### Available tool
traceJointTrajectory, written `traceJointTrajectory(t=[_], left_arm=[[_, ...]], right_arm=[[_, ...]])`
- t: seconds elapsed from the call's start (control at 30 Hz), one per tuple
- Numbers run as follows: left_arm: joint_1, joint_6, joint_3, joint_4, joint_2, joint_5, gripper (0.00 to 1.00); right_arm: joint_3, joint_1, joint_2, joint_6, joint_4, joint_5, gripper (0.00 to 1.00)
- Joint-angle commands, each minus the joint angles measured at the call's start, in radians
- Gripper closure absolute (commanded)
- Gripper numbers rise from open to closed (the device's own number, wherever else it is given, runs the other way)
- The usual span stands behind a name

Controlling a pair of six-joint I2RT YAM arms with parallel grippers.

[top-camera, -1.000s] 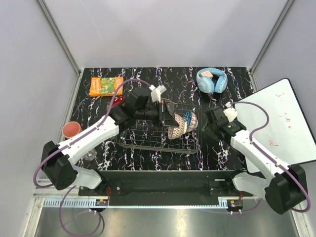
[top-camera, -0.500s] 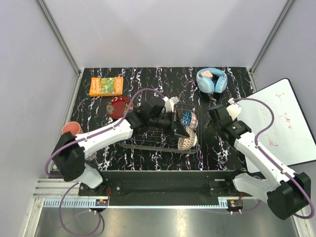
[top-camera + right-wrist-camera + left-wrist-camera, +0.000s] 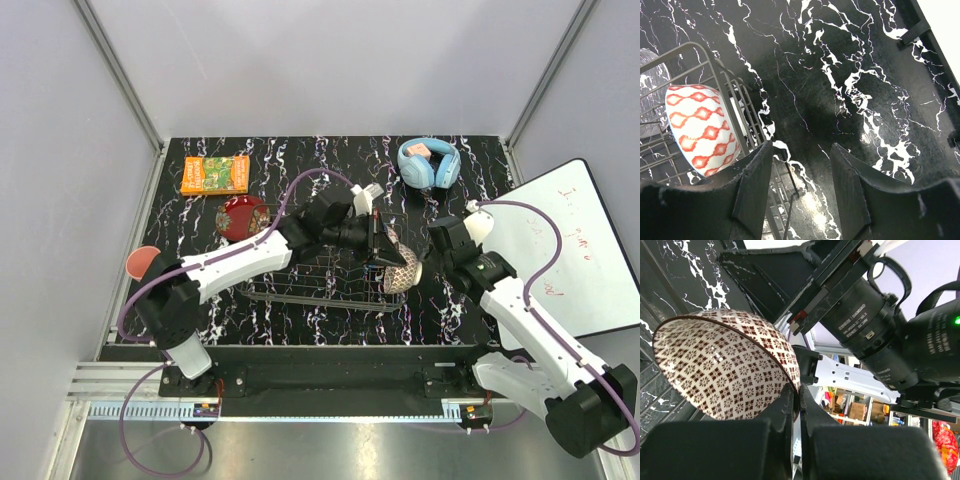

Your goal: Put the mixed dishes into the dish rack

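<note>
My left gripper (image 3: 387, 257) is shut on the rim of the beige patterned bowl (image 3: 402, 271) and holds it tilted over the right end of the dish rack (image 3: 300, 290). In the left wrist view the fingers (image 3: 790, 405) pinch the bowl's (image 3: 725, 370) edge. My right gripper (image 3: 441, 240) is open and empty, just right of the rack (image 3: 722, 85). A bowl with a red-diamond outside (image 3: 697, 125) stands on edge in the rack beside a clear glass bowl (image 3: 647, 95). The red plate (image 3: 243, 216) and pink cup (image 3: 143, 262) sit left of the rack. The stemmed glass is not visible.
An orange-green book (image 3: 215, 173) lies at the back left. Light blue headphones (image 3: 430, 162) lie at the back right. A whiteboard (image 3: 580, 250) leans at the right edge. Grey walls enclose the table on three sides.
My left gripper has carried the beige bowl rightward across the rack to its right end, uncovering the red plate. My right arm has shifted slightly.
</note>
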Motion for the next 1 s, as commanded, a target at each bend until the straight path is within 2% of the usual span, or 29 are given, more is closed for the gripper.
traceJointTrajectory(t=[0.0, 0.43, 0.7, 0.83, 0.93, 0.97], left_arm=[[0.006, -0.03, -0.001, 0.123, -0.028, 0.051, 1.0], [0.054, -0.03, -0.145, 0.116, -0.072, 0.041, 1.0], [0.057, -0.02, -0.159, 0.107, -0.045, 0.045, 1.0], [0.043, -0.016, -0.156, 0.091, -0.025, 0.036, 0.86], [0.032, -0.019, -0.159, 0.093, -0.011, 0.028, 0.67], [0.031, -0.017, -0.154, 0.09, -0.006, 0.027, 0.51]], right_arm=[[-0.017, 0.005, -0.03, -0.028, 0.028, 0.047, 0.42], [-0.03, 0.003, -0.058, -0.03, 0.028, 0.06, 0.42], [-0.048, 0.005, -0.092, -0.033, 0.034, 0.055, 0.42], [-0.057, 0.003, -0.099, -0.039, 0.041, 0.053, 0.42], [-0.06, 0.005, -0.104, -0.042, 0.043, 0.053, 0.41], [-0.06, 0.003, -0.104, -0.044, 0.044, 0.055, 0.41]])
